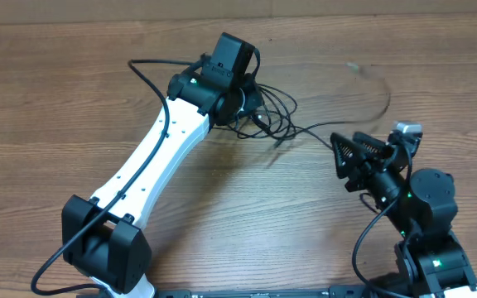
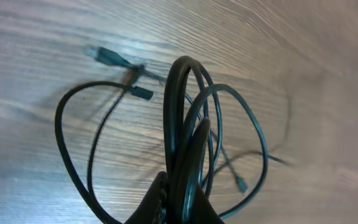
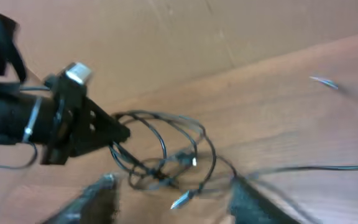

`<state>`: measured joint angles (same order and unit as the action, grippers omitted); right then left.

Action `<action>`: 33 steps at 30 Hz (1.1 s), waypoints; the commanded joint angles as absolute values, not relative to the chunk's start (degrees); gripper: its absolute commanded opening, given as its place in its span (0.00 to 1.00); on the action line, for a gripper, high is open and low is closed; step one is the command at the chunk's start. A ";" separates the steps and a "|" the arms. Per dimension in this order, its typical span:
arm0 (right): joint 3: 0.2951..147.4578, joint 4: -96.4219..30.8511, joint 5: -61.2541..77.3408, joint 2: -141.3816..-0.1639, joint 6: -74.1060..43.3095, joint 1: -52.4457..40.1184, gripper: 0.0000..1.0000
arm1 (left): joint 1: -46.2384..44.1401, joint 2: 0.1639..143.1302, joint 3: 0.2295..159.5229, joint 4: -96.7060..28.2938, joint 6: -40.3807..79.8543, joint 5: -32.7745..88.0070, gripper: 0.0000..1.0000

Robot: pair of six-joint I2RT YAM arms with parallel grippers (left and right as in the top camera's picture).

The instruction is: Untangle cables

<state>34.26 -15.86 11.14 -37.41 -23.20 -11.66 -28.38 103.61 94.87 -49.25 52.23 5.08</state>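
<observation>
The cables (image 1: pixel 273 116) are a loose tangle of thin black loops at the far middle of the table. My left gripper (image 1: pixel 251 103) is shut on a bunch of these loops. In the left wrist view the loops (image 2: pixel 185 112) rise from between the fingers (image 2: pixel 182 202), and small plugs (image 2: pixel 107 57) hang above the wood. One strand (image 1: pixel 321 128) trails right toward my right gripper (image 1: pixel 346 161), which is open and empty, short of the tangle. In the right wrist view the tangle (image 3: pixel 160 155) lies ahead of the blurred open fingers (image 3: pixel 173 208), with a silver-tipped plug (image 3: pixel 180 200) nearest.
The wooden table (image 1: pixel 73 91) runs under everything. The white left arm (image 1: pixel 151 161) crosses diagonally from its base at the front left. A blurred strand (image 1: pixel 379 83) arcs at the far right. A cardboard wall (image 3: pixel 166 37) stands behind the table.
</observation>
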 commanded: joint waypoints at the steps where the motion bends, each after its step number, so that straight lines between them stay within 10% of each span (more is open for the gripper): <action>1: 34.26 -18.15 16.88 -39.38 -29.21 -11.55 0.68 | -28.10 101.56 96.38 -49.32 62.83 2.63 0.04; 6: 34.24 -17.32 28.64 -44.88 -29.21 -11.55 0.87 | -28.18 101.56 96.38 -49.39 69.52 4.56 0.04; 24: 34.24 2.92 35.46 -73.30 -40.73 -17.56 0.78 | -30.41 101.56 96.38 -50.76 92.82 21.63 0.04; 29: 34.24 2.17 24.88 -73.69 -40.73 -17.67 0.43 | -30.79 101.56 96.38 -50.94 91.37 25.08 0.04; 30: 34.24 1.61 20.95 -73.69 -40.75 -17.67 0.16 | -30.70 101.54 96.38 -51.24 91.20 26.20 0.04; 33: 34.24 -0.43 16.10 -73.67 -40.77 -17.61 0.04 | -29.56 101.49 96.40 -51.09 86.08 26.59 0.04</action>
